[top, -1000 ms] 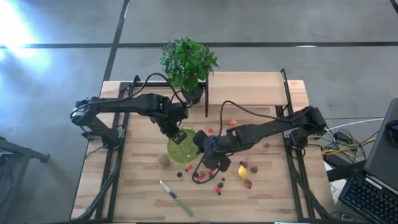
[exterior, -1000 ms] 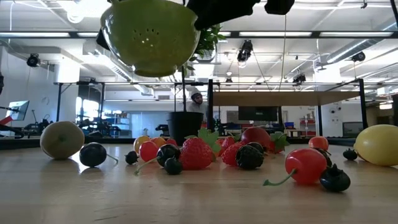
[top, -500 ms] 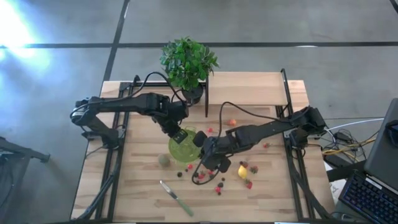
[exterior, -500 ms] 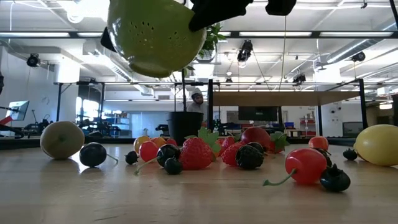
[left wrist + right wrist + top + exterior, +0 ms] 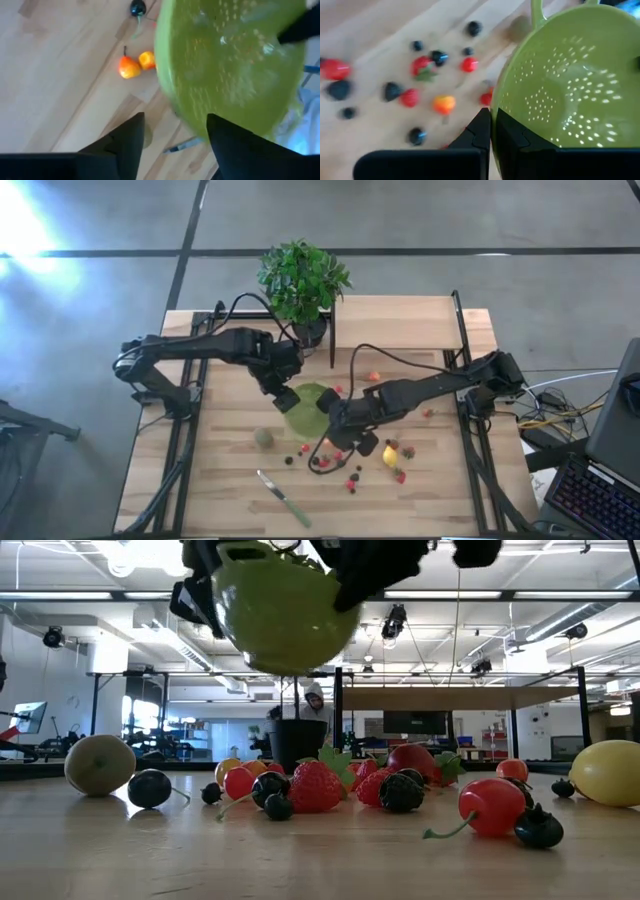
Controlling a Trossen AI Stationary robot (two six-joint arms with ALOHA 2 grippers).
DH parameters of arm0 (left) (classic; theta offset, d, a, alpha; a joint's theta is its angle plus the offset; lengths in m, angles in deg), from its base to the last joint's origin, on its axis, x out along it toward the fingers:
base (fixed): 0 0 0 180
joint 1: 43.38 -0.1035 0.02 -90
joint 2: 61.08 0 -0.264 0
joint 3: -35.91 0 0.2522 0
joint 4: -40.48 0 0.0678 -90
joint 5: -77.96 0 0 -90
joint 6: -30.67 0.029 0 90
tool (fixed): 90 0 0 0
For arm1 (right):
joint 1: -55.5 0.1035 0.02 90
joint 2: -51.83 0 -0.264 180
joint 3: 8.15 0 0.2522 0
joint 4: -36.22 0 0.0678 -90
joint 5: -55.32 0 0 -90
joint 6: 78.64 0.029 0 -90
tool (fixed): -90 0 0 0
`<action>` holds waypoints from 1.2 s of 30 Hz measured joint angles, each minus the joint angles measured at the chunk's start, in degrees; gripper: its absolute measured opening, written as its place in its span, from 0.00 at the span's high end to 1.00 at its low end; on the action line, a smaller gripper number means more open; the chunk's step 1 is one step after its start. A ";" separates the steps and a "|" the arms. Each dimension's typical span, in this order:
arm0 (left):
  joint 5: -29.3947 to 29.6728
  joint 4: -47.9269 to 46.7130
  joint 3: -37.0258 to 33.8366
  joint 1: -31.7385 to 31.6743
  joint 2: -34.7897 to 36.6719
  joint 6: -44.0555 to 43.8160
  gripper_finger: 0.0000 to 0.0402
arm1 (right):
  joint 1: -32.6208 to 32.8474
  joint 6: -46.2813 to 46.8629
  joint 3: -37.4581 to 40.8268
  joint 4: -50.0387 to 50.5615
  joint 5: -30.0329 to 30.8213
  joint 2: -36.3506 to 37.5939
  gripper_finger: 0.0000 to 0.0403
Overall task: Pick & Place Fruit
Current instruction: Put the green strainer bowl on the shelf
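Since a second ago your lime-green perforated plastic colander bowl [image 5: 309,408] has shifted slightly away from the dull-green kiwi-like ball [image 5: 263,437] and toward the leafy potted plant [image 5: 302,284], and it has changed hands. The right end effector [image 5: 491,131] is now clamped together on the bowl's rim, with the thin wall pinched between its fingers. The left end effector [image 5: 174,134] has let go, and its fingers stand apart just beside the bowl, on the side away from the right arm. In the low view the bowl hangs well above the table [image 5: 420,480], tilted, and nothing shows inside it.

The fruit is all on the table. Beside the kiwi-like ball sits a dark berry [image 5: 149,788]; farther from it lies a cluster of red strawberries [image 5: 316,787], cherries and dark berries. The yellow lemon [image 5: 389,455] lies beyond that cluster, well apart from the kiwi ball.

You should expect these toy fruits to be light, hard and smooth. The round ones will likely roll or squirt out if pinched off-centre, so close across the widest part. The berries are tiny and crowded, so take one at the edge of the cluster. The kiwi ball probably needs the widest opening. A one-sided rim grip could let the bowl swing, so move it slowly.
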 joint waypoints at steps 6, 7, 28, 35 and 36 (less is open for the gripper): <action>0.04 -1.72 3.20 -0.22 0.51 2.18 0.43 | 0.09 6.11 0.00 8.17 -3.03 0.39 0.98; 0.29 -2.15 3.41 -0.22 1.01 2.53 0.43 | 0.06 7.76 0.00 10.60 -2.82 0.62 0.98; 17.03 42.05 -25.20 5.81 25.57 12.00 0.43 | -10.98 18.19 0.02 24.71 13.79 24.02 0.98; 16.88 58.69 -37.36 6.90 31.12 13.51 0.43 | -22.37 13.83 0.06 24.62 11.58 23.36 0.98; 17.01 61.10 -38.99 7.29 31.95 13.96 0.43 | -24.04 13.46 0.09 24.57 10.57 22.95 0.98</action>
